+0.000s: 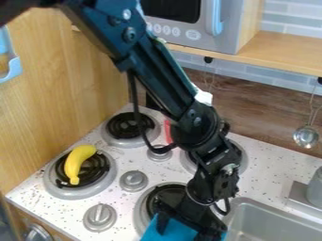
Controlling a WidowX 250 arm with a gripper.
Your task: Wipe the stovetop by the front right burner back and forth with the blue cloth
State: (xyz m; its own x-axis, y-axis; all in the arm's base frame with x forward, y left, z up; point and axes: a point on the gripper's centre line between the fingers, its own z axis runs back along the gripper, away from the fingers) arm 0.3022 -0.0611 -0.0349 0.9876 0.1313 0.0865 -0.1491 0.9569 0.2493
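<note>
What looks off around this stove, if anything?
Banana lies directly on the leftmost burner, no pan under it; odd for a stove. Blue item at the gripper is cut off by the frame, so can't judge it. No visible spill.

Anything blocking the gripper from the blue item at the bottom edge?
Nothing visible. The gripper is right at the blue item, overlapping it from this angle; can't confirm contact. The banana sits well off to the image's left.
</note>
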